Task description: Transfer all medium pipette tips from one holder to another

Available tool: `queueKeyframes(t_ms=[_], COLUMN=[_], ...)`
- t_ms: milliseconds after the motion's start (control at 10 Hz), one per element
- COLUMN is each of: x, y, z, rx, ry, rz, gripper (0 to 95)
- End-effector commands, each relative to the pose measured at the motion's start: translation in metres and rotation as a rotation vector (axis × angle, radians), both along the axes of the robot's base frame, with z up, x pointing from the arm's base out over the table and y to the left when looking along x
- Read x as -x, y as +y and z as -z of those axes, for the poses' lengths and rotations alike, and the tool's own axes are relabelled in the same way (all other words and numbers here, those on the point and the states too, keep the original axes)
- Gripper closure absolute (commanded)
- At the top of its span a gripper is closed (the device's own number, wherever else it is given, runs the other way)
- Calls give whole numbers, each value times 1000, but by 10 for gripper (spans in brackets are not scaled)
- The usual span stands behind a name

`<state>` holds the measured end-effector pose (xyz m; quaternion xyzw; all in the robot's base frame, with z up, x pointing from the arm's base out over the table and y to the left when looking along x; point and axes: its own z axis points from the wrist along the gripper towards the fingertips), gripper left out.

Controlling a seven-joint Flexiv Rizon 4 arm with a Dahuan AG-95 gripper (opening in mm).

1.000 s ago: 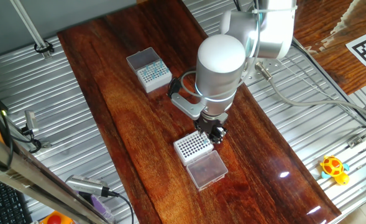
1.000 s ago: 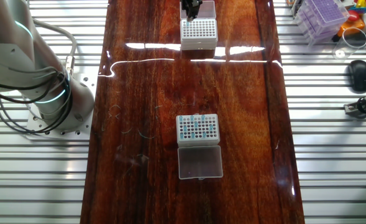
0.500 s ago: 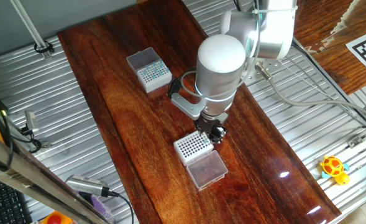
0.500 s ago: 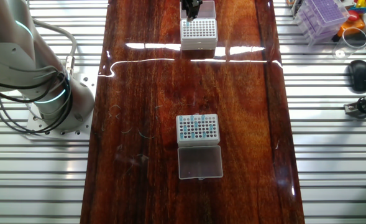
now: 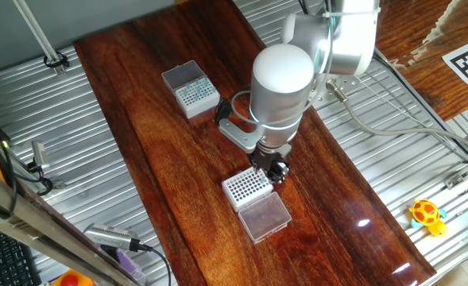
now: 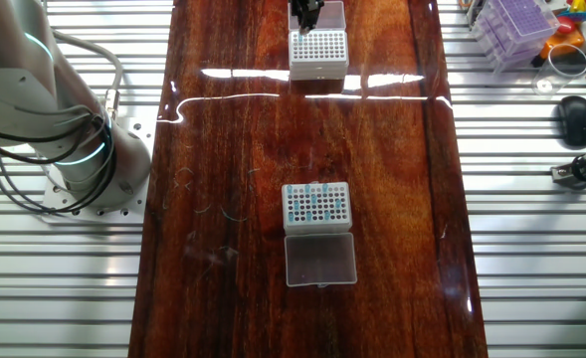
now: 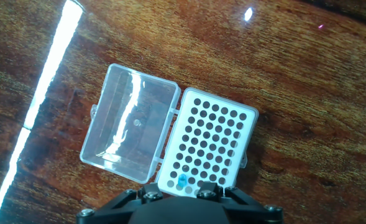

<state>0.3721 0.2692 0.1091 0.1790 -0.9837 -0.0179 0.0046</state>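
The rack with bold dark holes (image 7: 209, 147) lies under my hand, its clear boxy lid (image 7: 130, 125) open flat beside it. One teal pipette tip (image 7: 181, 181) stands in a hole at the rack's near edge, right in front of my gripper (image 7: 180, 198). Only the gripper's black body shows, so I cannot see how the jaws stand. From the side, the gripper (image 5: 274, 170) hangs low over this rack (image 5: 245, 187). The other holder (image 6: 316, 204), with several teal tips (image 6: 315, 206) in it, sits further along the table with its frosted lid (image 6: 319, 260) open.
The wooden table (image 6: 233, 149) is flanked by ribbed metal surfaces. My arm's base (image 6: 74, 149) stands on the left one. A purple rack (image 6: 516, 25) and small items lie off the table at the far right. A yellow toy (image 5: 427, 214) sits beyond the table's edge.
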Motion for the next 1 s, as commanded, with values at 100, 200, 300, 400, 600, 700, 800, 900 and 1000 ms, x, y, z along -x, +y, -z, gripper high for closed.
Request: queueKeyframes(t_ms=[100, 200, 300, 400, 600, 700, 800, 900, 1000], x=[0, 0, 0, 0, -2, -2, -2, -1, -1], y=[0, 0, 0, 0, 5, 5, 5, 6, 6], z=[0, 0, 0, 0, -7, -7, -8, -9, -10], rx=[0, 0, 0, 0, -5, -4, -6, -5, -4], ry=[0, 0, 0, 0, 17, 17, 17, 20, 20], rz=[0, 0, 0, 0, -4, -5, -4, -1, 2], gripper=[570, 570, 570, 570, 760, 760, 760, 760, 760])
